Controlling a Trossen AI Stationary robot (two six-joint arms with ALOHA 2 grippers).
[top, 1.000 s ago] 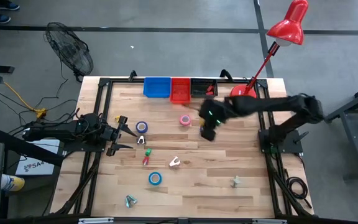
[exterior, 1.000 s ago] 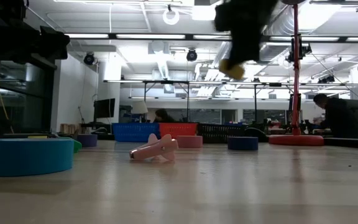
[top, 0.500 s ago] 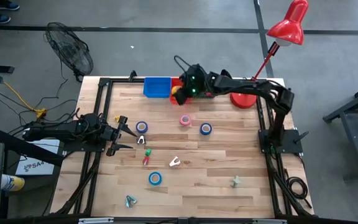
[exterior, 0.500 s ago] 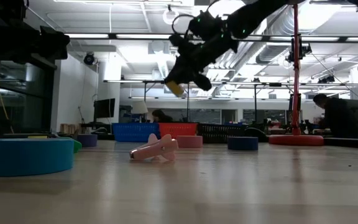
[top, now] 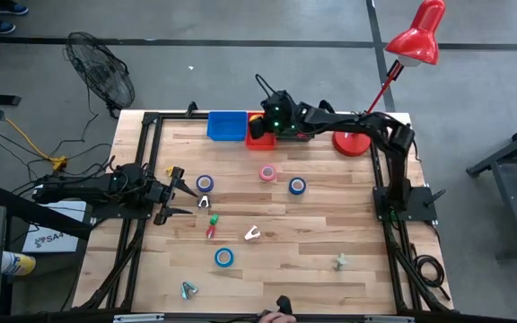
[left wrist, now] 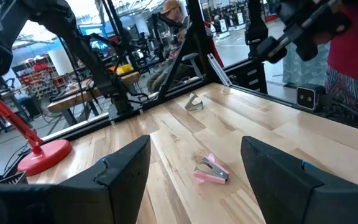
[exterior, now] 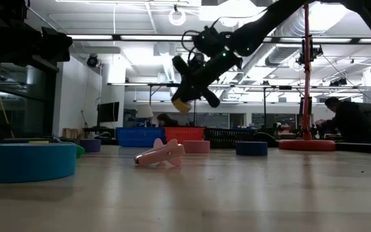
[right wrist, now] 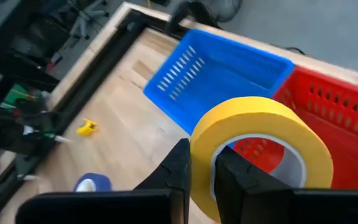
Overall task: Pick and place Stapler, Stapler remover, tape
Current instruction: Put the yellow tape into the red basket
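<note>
My right gripper (top: 260, 127) is shut on a yellow tape roll (right wrist: 260, 155) and hovers over the red bin (top: 260, 137) at the table's far edge; the low view shows the roll (exterior: 181, 104) well above the table. A blue bin (top: 227, 126) stands beside the red one. Lying flat on the table are blue tape rolls (top: 205, 183) (top: 297, 186) (top: 224, 257) and a pink one (top: 267, 173). A pale stapler remover (top: 252, 234) lies near the middle. My left gripper (top: 182, 193) waits open at the left edge. The stapler is in the black bin. My right gripper pinches the yellow roll's wall (right wrist: 202, 163), one finger (right wrist: 232, 177) inside the hollow centre and one (right wrist: 178, 168) outside. The fingers slant downward toward the left. The roll is lifted clear, tilted, above the red bin.
A black bin (top: 294, 126) and a red lamp's base (top: 353, 142) stand at the far right. A red-and-green remover (top: 212, 226) and small grey pieces (top: 188, 289) (top: 340, 261) lie on the near half. A person (left wrist: 353, 37) stands by the table.
My right gripper has carried the yellow roll from above the table's middle toward the far edge and to the left, sinking somewhat and rolling its wrist, to a place over the red bin. A blue roll that it covered now shows.
</note>
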